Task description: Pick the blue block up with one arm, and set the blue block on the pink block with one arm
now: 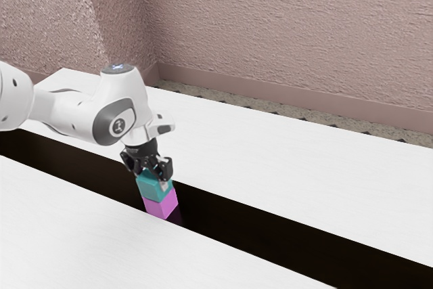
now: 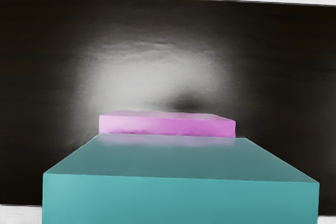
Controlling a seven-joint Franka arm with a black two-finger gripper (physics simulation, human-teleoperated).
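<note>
The tool is clamped on the blue block. That block rests atop the pink block in a dark gap.

The blue block, teal-tinted, sits atop the pink block.

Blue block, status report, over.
Gripper shut on blue block. Blue block atop pink block, slightly offset, edges not flush. Nothing else near the stack.

I count two blocks: one blue block and one pink block. I have one pincer.
</note>
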